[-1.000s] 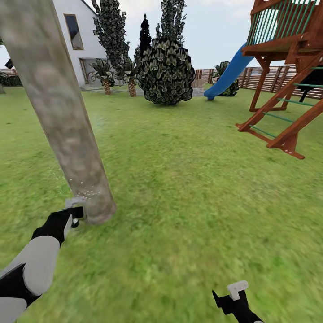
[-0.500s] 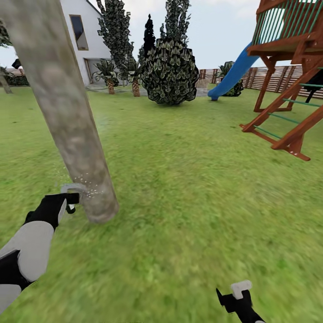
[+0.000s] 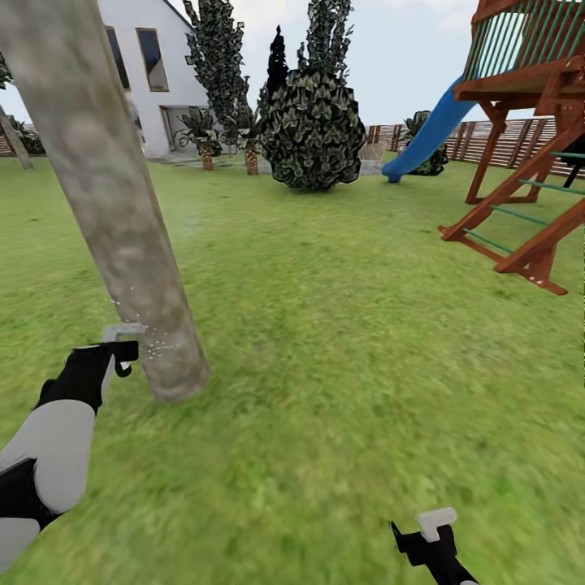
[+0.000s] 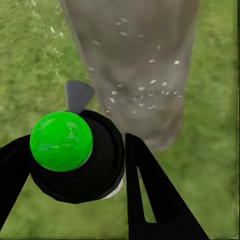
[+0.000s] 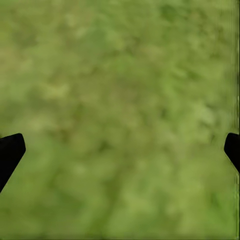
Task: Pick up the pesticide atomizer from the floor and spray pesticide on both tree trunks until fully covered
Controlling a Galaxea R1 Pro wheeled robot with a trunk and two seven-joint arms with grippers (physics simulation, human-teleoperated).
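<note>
A thick mottled grey-brown tree trunk [image 3: 122, 211] leans up across the left of the head view, from the lawn. My left gripper [image 3: 122, 345] is just left of its base, shut on the pesticide atomizer [image 4: 75, 160]. The atomizer is a small black bottle, and its round tip glows green here. Its nozzle faces the trunk [image 4: 135, 60] from close range. White pesticide specks [image 4: 150, 85] dot the bark low down, and more specks [image 3: 154, 345] float beside the gripper. My right gripper [image 3: 431, 524] hangs open low over bare grass, with its fingertips far apart in the right wrist view [image 5: 120, 150].
Lawn spreads ahead and to the right. At the right stand a wooden playhouse frame [image 3: 528, 122] and a blue slide [image 3: 426, 134], with a slat fence [image 3: 504, 138] behind. A dark round bush [image 3: 313, 130], small palms [image 3: 203, 134] and a white house [image 3: 154, 73] stand far off.
My left gripper has risen a little beside the trunk's base, still holding the atomizer. The whole view has drifted slightly, so the camera moved. The right gripper stays put.
</note>
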